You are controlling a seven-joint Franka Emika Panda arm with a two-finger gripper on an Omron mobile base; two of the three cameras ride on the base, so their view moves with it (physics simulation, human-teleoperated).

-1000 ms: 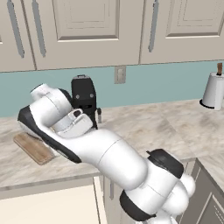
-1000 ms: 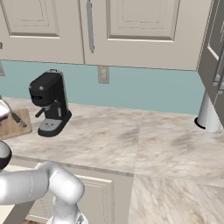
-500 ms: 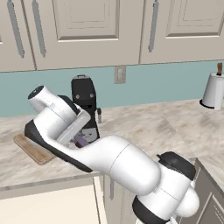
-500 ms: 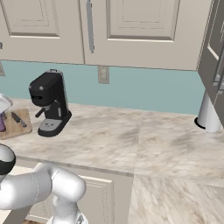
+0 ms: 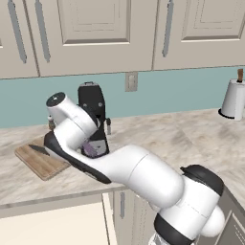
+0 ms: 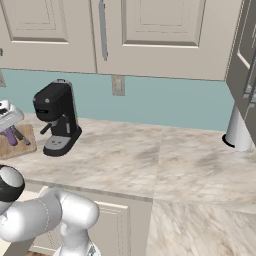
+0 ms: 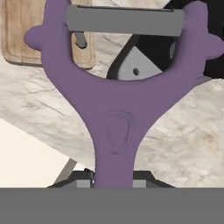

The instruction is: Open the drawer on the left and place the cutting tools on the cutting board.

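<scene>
Carrying the purple Y-shaped peeler [image 7: 116, 113] clamped in the closed gripper [image 7: 114, 175], blade end forward, toward the wooden cutting board [image 7: 26, 37] lying ahead and left.

A glossy white robot arm [image 5: 139, 174] of rounded, tube-like segments, with dark grey bands at its joints, a black cap ring at its upper end and a bulbous white base at five o'clock.

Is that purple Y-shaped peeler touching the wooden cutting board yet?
Apart. The hand view shows the peeler raised in the gripper, board beyond.
</scene>
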